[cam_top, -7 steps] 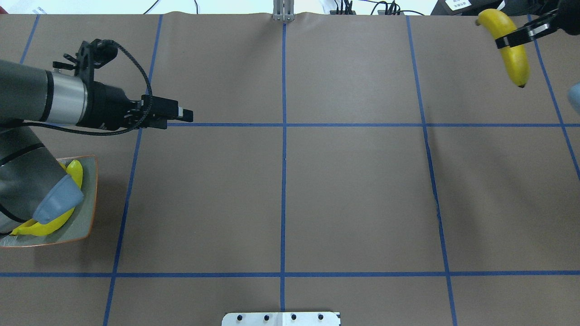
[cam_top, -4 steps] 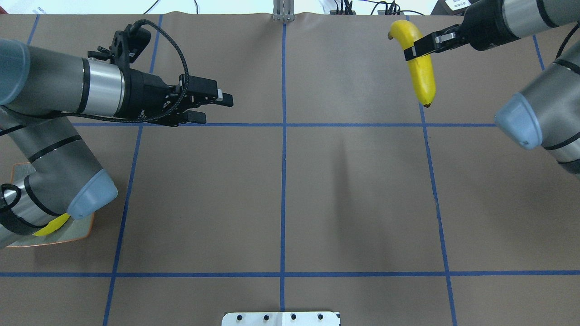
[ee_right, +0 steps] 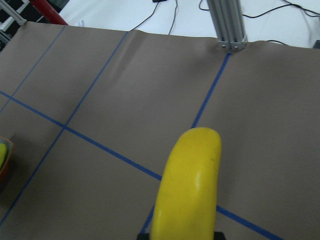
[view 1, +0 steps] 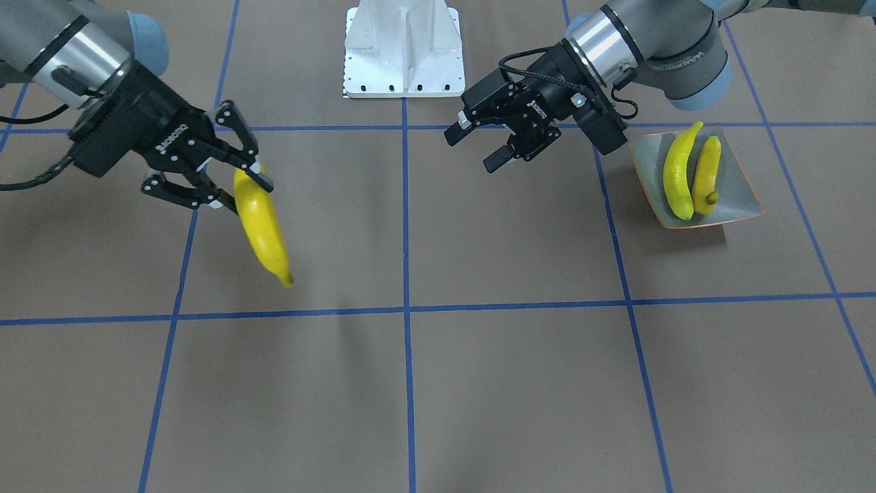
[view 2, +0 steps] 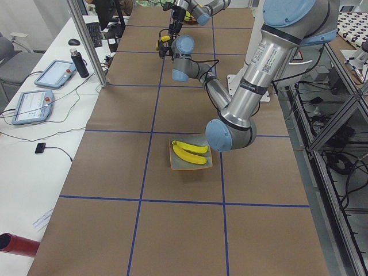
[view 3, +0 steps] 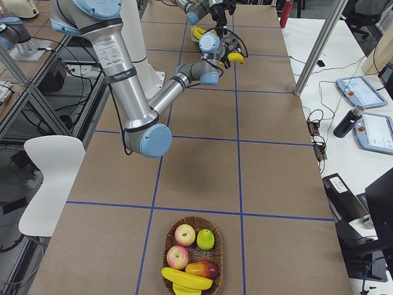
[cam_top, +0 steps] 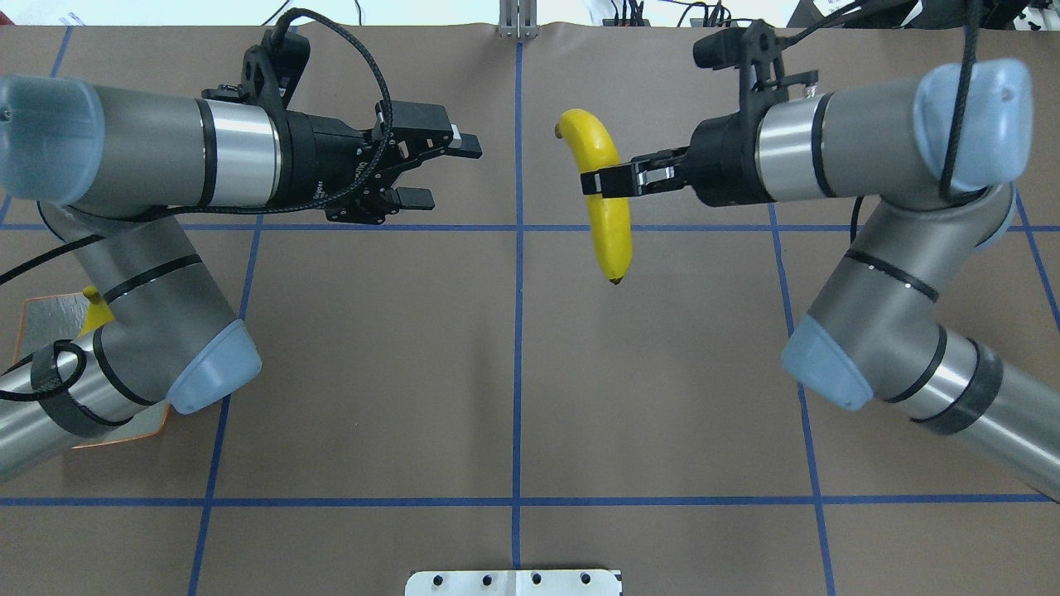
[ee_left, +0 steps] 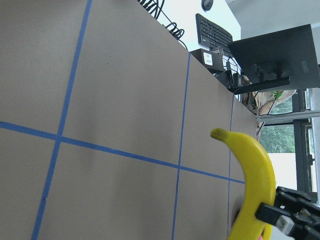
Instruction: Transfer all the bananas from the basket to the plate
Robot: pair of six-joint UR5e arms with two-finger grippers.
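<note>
My right gripper [cam_top: 598, 182] is shut on a yellow banana [cam_top: 609, 223] near its stem end. The banana [view 1: 263, 229] hangs tilted above the table, just right of the centre line, and shows in the lower middle of the right wrist view [ee_right: 190, 185]. My left gripper [cam_top: 447, 174] is open and holds nothing; it faces the banana from the other side of the centre line. The left wrist view shows that banana [ee_left: 255, 180] too. The grey-green plate [view 1: 736, 198] holds two bananas [view 1: 677, 174] side by side. The basket [view 3: 167, 246] at the table's far right end holds two bananas [view 3: 184, 279].
The basket also holds two apples [view 3: 185, 234], a green fruit [view 3: 205, 238] and a mango [view 3: 206, 268]. My left arm's elbow [cam_top: 166, 348] covers most of the plate in the overhead view. A white mount [view 1: 404, 48] stands at the robot's base. Blue tape lines cross the brown table.
My right arm has carried the banana left from the table's far right corner toward the centre line. My left gripper has moved right toward the centre, and its arm now covers the plate.
</note>
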